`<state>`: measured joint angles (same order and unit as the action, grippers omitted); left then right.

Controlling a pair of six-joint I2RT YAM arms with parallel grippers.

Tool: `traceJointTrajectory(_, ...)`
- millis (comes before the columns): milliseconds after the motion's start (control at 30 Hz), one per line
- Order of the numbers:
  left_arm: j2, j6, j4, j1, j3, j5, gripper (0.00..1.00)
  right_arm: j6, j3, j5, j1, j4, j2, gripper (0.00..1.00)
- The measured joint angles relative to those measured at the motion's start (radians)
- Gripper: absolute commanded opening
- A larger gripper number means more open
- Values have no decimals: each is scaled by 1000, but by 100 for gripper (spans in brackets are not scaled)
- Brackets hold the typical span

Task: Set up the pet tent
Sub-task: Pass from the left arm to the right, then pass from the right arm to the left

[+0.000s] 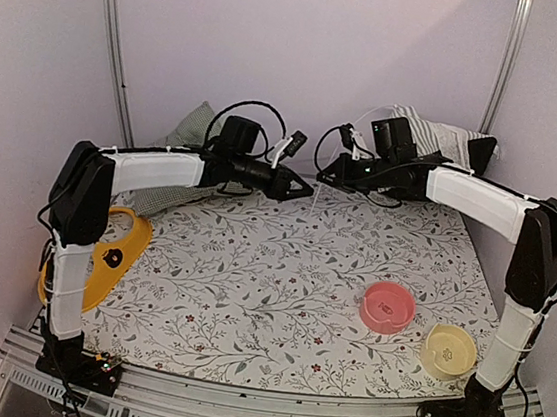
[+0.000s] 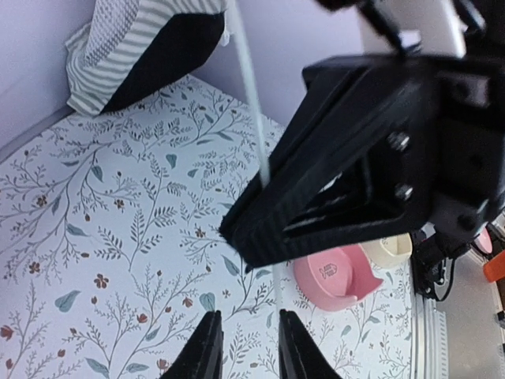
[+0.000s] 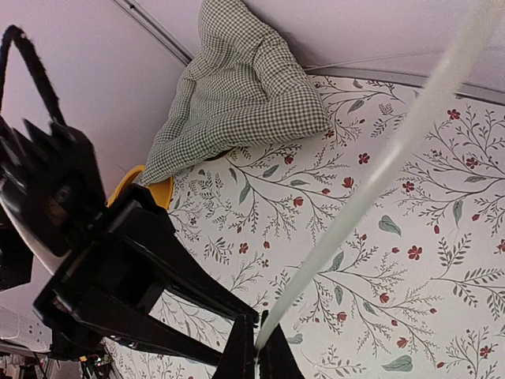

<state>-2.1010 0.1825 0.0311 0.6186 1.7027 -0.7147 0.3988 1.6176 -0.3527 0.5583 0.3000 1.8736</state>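
The pet tent (image 1: pixel 436 134) lies crumpled against the back wall at the right, green-and-white striped fabric; the left wrist view shows it bunched at top left (image 2: pixel 134 55). A thin pale pole (image 3: pixel 371 181) runs from it down to my right gripper (image 3: pixel 259 357), which is shut on the pole's end. In the top view the right gripper (image 1: pixel 325 172) and left gripper (image 1: pixel 301 187) nearly meet tip to tip above the back middle of the table. My left gripper (image 2: pixel 251 347) is open. The pole (image 2: pixel 248 95) passes close to its right finger, just beyond the tips.
A green checked cushion (image 1: pixel 196 124) leans at the back left, above a yellow dish (image 1: pixel 118 246) at the left edge. A pink bowl (image 1: pixel 388 307) and a cream bowl (image 1: pixel 449 349) stand at the front right on the floral cloth (image 1: pixel 250 286).
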Motion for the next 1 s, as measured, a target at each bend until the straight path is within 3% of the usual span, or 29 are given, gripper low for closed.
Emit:
traceJointTrajectory(433,-95,-43,113,44,2,-34,20,-19,31,-2,-7,37,0,0)
traceJointTrajectory(667,-80,-39,102,21,-15,-50,34,-30,33,0,-8,49,0,0)
traceJointTrajectory(1000,-61,-52,113,9,-2,-92,33,-42,50,2,-9,64,0,0)
